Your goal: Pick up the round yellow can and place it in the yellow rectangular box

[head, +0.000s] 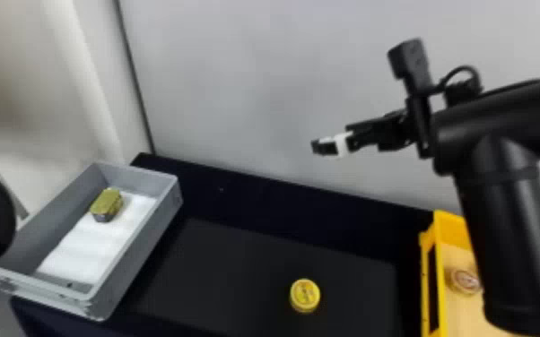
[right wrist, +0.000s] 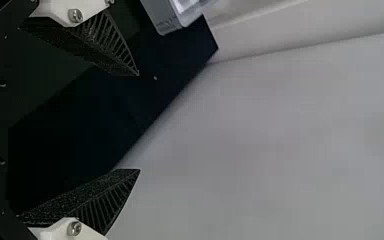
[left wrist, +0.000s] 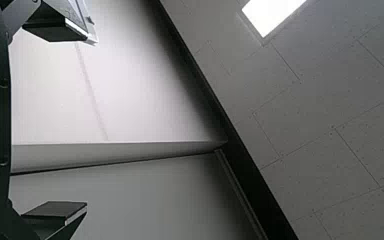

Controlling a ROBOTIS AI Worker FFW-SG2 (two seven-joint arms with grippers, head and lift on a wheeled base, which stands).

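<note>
Head view shows the right pincer [head: 320,147] raised; its two fingers [right wrist: 111,54] stand parted, nothing between them. The round yellow can [head: 305,295] sits well below and, I judge, nearer the robot, upright on the table [head: 237,278], left of the yellow rectangular box [head: 454,229]. The right arm [head: 502,215] looks nearer; round, the can offers no long axis.

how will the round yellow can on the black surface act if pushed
The round yellow can looks squat and rests flat end up, so a push would probably slide it, not tip it. Its rounded side may let it twist under contact.
</note>
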